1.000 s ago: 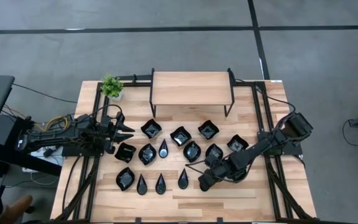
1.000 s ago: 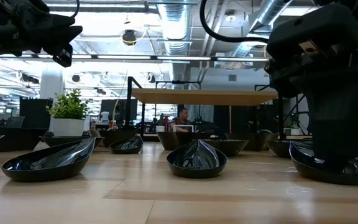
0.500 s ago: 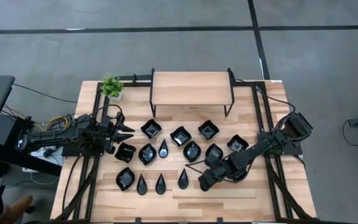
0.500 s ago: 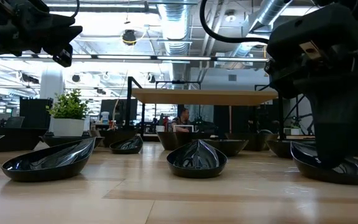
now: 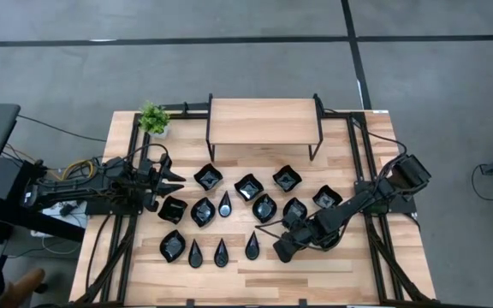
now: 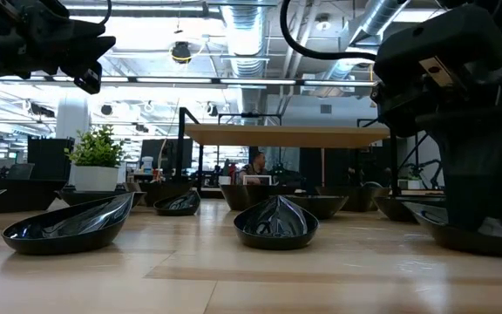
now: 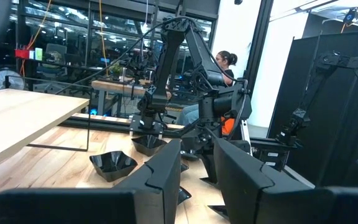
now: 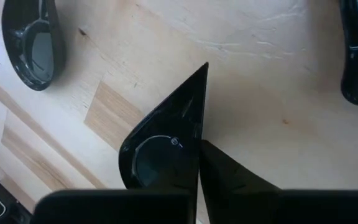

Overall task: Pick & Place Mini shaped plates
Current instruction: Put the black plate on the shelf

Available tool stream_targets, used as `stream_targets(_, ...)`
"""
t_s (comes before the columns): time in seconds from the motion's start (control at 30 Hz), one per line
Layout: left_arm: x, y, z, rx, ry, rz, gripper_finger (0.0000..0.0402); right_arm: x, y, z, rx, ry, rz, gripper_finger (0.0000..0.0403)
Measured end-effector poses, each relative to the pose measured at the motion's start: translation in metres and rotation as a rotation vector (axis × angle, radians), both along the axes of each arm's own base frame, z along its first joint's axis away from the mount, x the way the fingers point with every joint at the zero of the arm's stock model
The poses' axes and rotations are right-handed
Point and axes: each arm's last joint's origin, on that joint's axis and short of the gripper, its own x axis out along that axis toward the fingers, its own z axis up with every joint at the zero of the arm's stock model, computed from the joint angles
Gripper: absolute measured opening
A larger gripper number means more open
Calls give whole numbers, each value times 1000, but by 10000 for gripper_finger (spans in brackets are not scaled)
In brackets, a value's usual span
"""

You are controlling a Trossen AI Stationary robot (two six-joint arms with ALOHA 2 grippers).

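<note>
Several glossy black mini shaped plates (image 5: 229, 210) rest on their undersides in rows on the wooden table (image 5: 332, 287). My right gripper (image 5: 279, 251) is low at the front right of the group. It is shut on a teardrop-shaped plate (image 8: 160, 155), which the low view shows under the arm as the plate (image 6: 469, 231). My left gripper (image 5: 176, 180) hovers above the table's left side, open, with nothing between its fingers (image 7: 166, 174). My right gripper pinches the teardrop plate's side rim (image 8: 196, 134), between its round end and its pointed tip (image 8: 205, 66). One finger (image 8: 229, 180) stands outside the rim, the other over the hollow. The fingers come from above, pointing down. The plate sits low at the tabletop, tipped a little.
A raised wooden shelf (image 5: 264, 120) on black legs stands at the far middle, with a small green potted plant (image 5: 153, 118) at the far left. Black frame rails (image 5: 375, 222) run along both sides. Bare wood lies along the near edge.
My right gripper has shut on the teardrop plate's rim without moving off its place. In the low view the plate has shifted and tipped slightly under the fingers.
</note>
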Motion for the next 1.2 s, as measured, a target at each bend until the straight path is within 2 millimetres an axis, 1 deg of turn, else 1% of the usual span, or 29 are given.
stream_targets(0.43,0,0,0,0,0,0,99,1,1,2,8,-2,3,2)
stream_targets(0.63,0,0,0,0,0,0,99,12,6,18,12,-41,48,1)
stream_targets(0.87,0,0,0,0,0,0,99,22,-1,38,-18,-14,140,1)
stream_targets(1.03,0,0,0,0,0,0,99,35,-8,52,-12,-73,258,1)
stream_targets(1.2,0,0,0,-3,0,-1,99,46,-18,66,-22,-153,439,0)
